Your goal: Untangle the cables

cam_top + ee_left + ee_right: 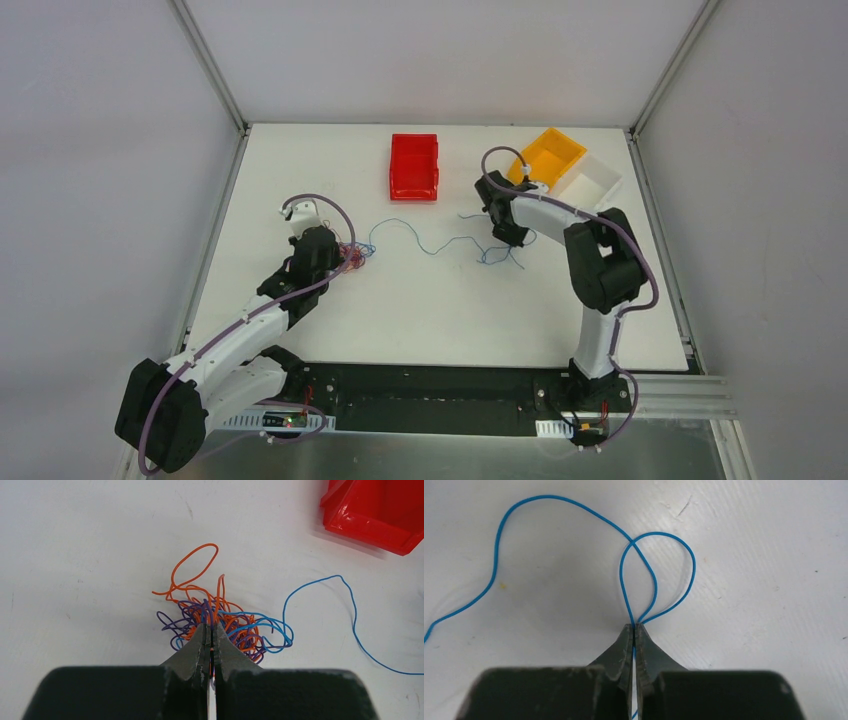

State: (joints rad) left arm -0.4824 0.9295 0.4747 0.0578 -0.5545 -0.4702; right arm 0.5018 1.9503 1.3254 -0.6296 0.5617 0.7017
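Note:
The cables lie as a small tangle (220, 620) of orange, blue and purple wires on the white table, seen too in the top view as the tangle (353, 256). My left gripper (212, 627) is shut on the near edge of that knot, with an orange strand pinched between its fingers. One blue cable (405, 226) trails from the knot to the right across the table. My right gripper (634, 626) is shut on this blue cable (674, 545), which forms a loop just beyond the fingertips. In the top view the right gripper (511, 240) stands over the cable's far end.
A red bin (414, 166) stands at the back middle, also visible as the red bin (375, 515) in the left wrist view. An orange bin (548, 155) and a white bin (592, 178) sit at the back right, close behind the right arm.

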